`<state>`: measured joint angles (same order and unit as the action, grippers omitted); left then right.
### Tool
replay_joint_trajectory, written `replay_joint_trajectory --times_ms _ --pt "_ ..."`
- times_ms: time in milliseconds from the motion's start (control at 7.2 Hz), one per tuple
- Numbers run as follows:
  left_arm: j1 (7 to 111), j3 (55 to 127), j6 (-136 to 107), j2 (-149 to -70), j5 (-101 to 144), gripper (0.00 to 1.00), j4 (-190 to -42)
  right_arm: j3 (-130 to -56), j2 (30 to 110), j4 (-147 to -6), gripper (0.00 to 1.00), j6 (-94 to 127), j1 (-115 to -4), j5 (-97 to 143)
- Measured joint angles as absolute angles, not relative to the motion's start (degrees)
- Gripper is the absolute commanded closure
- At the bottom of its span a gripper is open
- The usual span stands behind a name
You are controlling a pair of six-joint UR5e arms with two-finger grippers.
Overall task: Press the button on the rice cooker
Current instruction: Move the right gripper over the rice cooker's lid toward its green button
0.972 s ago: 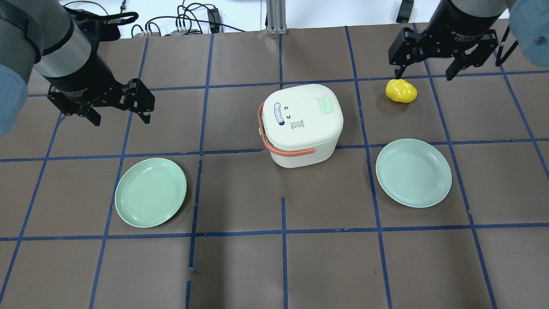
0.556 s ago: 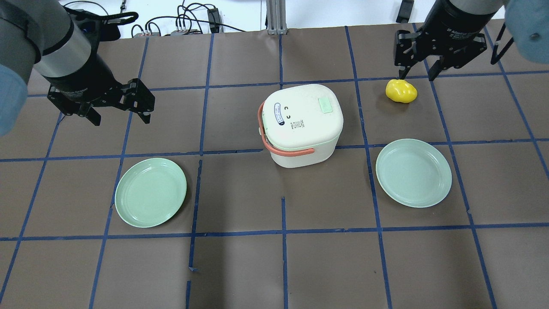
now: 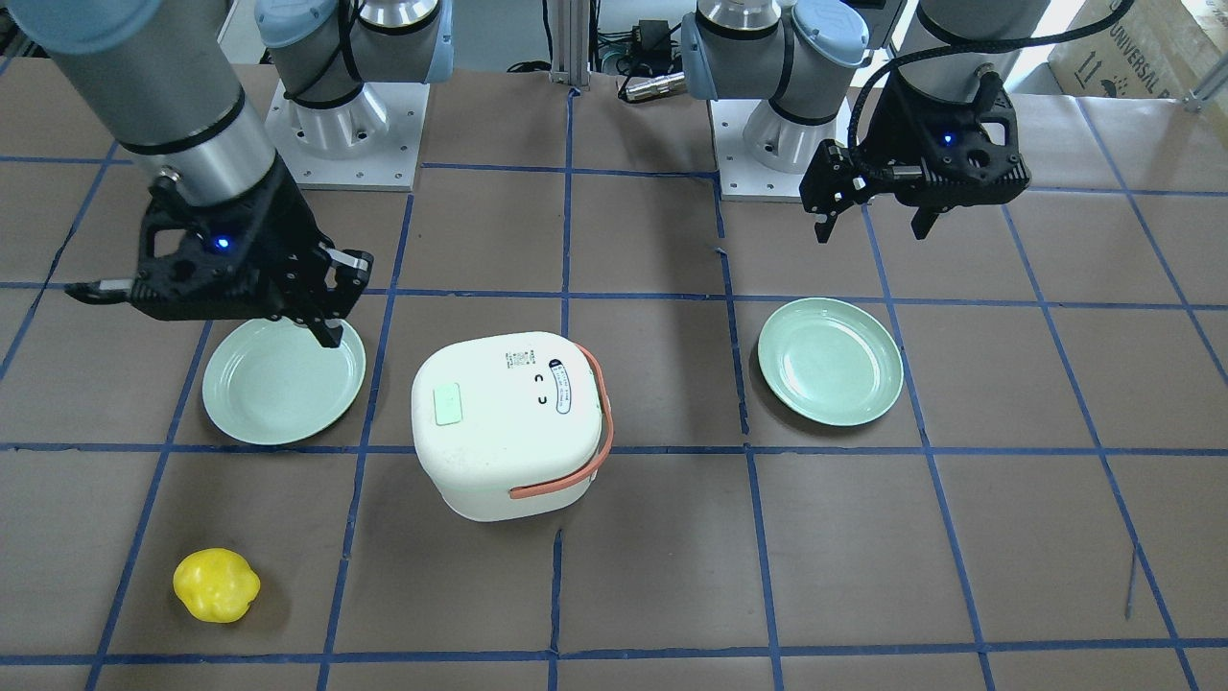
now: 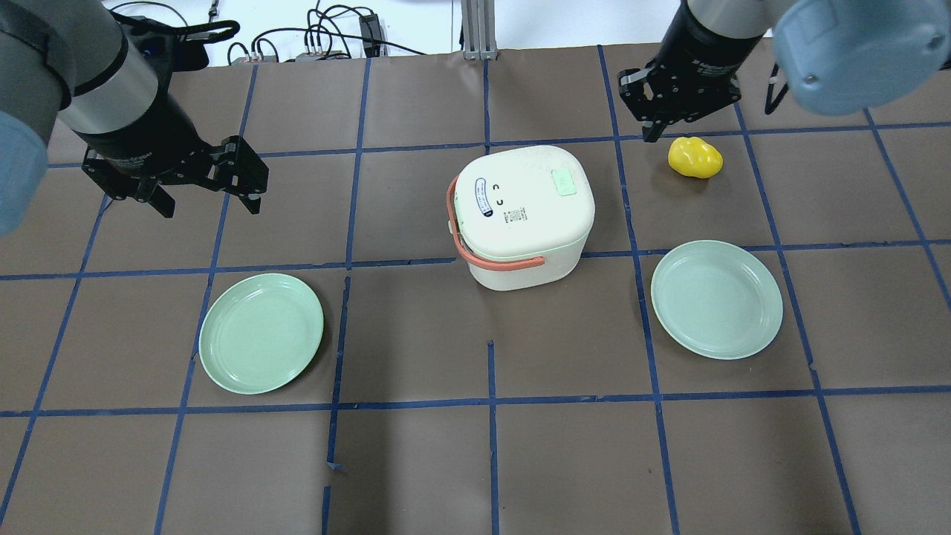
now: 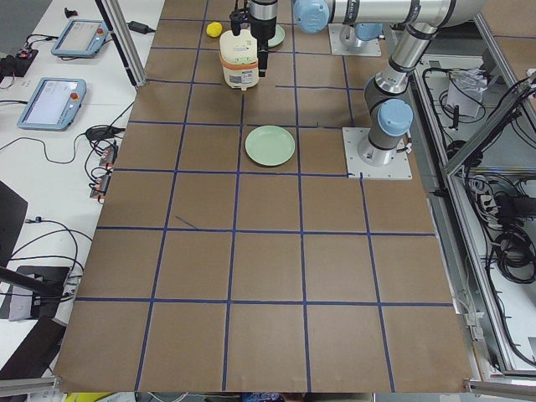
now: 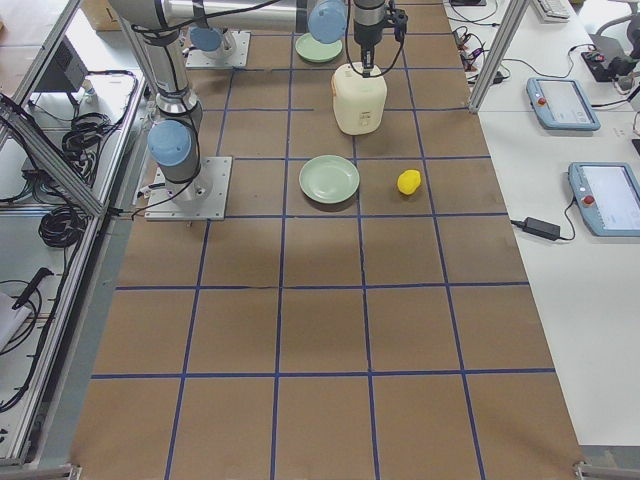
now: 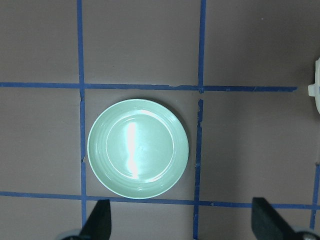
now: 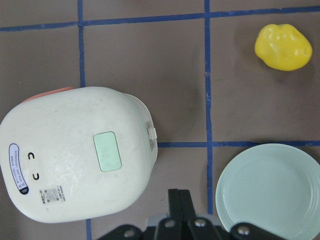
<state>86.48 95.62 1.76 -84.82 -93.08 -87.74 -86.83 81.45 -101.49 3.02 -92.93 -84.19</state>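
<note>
closed rice cooker (image 4: 520, 215), green button (image 4: 564, 181) on its lid; left plate (image 4: 261, 332) and right plate (image 4: 716, 299) flank it; left gripper (image 4: 209, 204) spread wide, right gripper (image 4: 651, 132) pinched together, both holding nothing

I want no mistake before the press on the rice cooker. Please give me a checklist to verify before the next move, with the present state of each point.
1. Right gripper shut, to press as one tip: ok.
2. Green button on the rice cooker lid uncovered: ok.
3. Right gripper above the button: not ok, it hangs off to the cooker's side.
4. Left gripper apart from the cooker: ok, open, well to the side.
5. Yellow object outside the way to the button: ok.
6. Cooker will stay put under the press: cannot tell.
</note>
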Motion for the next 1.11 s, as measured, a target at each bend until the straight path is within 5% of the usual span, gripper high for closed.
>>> replay_joint_trajectory --times_ms 1111 --pt "86.49 95.62 1.76 -84.82 -93.08 0.0 -87.72 -84.69 71.35 -111.06 0.94 7.65 -98.34 -84.46"
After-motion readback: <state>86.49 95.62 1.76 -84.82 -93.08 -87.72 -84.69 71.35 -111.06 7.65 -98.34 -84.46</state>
